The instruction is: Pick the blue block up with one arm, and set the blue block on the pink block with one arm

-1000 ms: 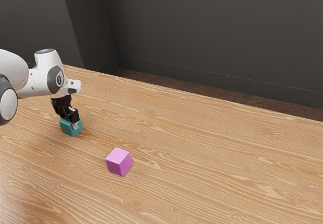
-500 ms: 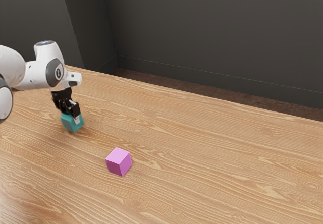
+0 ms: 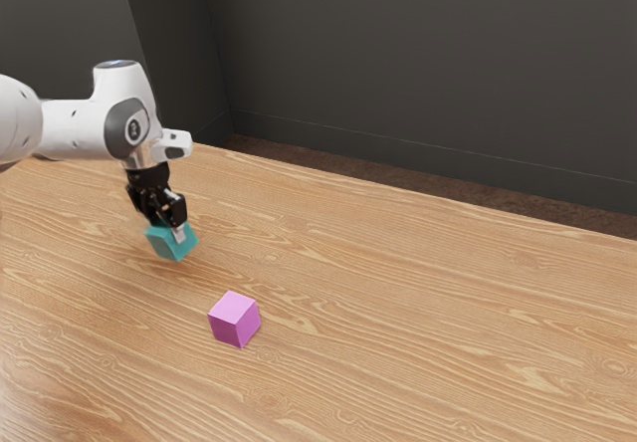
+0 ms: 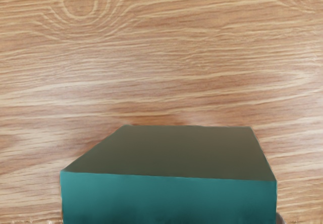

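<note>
Exterior view: a wood-grain surface runs back to dark grey walls, with a strip of brown floor along their foot. The pink block sits flat on the surface by itself, and only bare wood lies between it and the blue block. A white arm comes in from the exterior view's left. Its black end effector points downward, its fingers clamped on the blue block from two sides. That block, teal in colour, hangs tilted at the fingertips and looks lifted off the wood. It is up and toward the exterior view's left of the pink block, apart from it. In the wrist view the blue block sits directly under the hand, its dark upper face and teal side toward the camera, with the surface beyond it.
</note>
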### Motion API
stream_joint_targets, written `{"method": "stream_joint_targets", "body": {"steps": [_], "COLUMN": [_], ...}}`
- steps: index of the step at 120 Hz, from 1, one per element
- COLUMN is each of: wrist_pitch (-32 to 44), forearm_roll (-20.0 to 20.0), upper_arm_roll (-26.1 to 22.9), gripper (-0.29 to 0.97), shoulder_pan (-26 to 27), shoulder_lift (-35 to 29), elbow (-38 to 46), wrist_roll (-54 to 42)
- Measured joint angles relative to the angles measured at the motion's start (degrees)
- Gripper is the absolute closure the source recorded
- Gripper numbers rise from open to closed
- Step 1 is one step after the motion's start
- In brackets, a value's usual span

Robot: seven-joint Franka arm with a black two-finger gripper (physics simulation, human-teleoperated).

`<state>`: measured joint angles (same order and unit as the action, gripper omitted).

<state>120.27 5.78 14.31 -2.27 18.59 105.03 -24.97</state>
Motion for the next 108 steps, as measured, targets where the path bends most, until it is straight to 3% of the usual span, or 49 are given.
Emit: {"method": "stream_joint_targets", "body": {"steps": [21,56,108], "wrist_pitch": [-0.45,-1.96,-6.14], "forearm_roll": [-0.99,-8.66,-10.87], "upper_arm_roll": [-0.31,-3.55,-4.13], "gripper": [0.47,0.46,0.46], "shoulder_pan": [3.86,7.48,14.09], "shoulder_lift": [-4.43,-5.24,-6.27], "elbow": [5.22,6.24,6.31], "wrist_roll": [4.05,12.29,24.23]}}
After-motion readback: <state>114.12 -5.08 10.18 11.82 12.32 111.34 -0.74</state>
